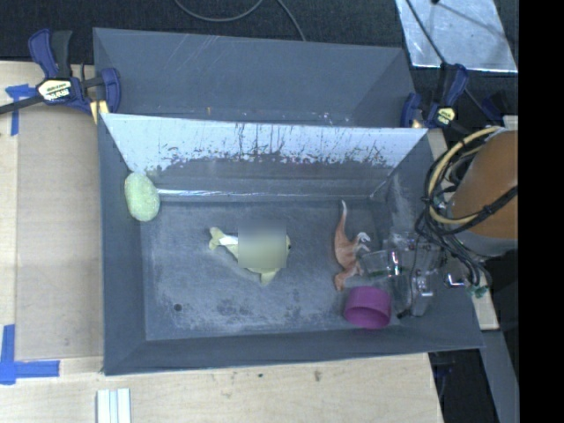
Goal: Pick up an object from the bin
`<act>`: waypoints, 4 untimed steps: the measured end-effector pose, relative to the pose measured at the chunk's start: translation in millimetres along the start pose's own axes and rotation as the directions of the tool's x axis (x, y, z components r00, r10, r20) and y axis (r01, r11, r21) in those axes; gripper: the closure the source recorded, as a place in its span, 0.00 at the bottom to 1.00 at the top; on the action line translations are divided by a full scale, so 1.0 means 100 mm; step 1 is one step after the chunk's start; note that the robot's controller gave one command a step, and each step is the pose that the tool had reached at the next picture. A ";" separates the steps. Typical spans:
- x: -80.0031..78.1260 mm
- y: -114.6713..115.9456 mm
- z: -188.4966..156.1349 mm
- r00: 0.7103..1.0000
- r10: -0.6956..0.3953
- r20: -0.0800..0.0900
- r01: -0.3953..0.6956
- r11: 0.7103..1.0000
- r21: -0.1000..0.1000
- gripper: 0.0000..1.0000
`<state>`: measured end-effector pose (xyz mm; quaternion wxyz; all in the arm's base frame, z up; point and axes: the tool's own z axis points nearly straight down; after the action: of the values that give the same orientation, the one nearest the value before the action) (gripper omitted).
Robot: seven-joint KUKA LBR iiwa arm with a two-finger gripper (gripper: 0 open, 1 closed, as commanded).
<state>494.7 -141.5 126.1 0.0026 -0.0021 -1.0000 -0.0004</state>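
— Cables [438,183] and wrist hardware crowd the end effector [401,276]; open or closed, I can't tell.
— What's nearest it?
— Small purple cup [367,307], near corner at the right end of the bin [123,263], just beside it. An orange-brown figure [344,247], shape hard to make out, lies close behind the cup.

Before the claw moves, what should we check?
1. Claw is inside the bin, at its right end: ok.
2. Something to pick is close by: purple cup and orange toy lie next to the claw: ok.
3. Cup and orange toy are far enough apart to take just one: cannot tell, they look very close.
4. Claw is holding nothing yet: cannot tell.
5. Pale whale toy and green egg are out of the way: ok.
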 end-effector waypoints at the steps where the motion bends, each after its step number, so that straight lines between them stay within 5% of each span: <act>1: -0.02 0.01 -0.05 1.000 -0.004 0.008 0.004 1.000 0.002 0.00; 2: 0.10 0.32 0.56 1.000 0.022 0.017 -0.022 1.000 0.001 0.00; 4: 0.04 0.32 0.52 1.000 -0.013 0.025 0.013 1.000 0.004 0.00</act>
<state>490.6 -109.7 74.2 -0.0098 0.0042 -0.9999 0.0015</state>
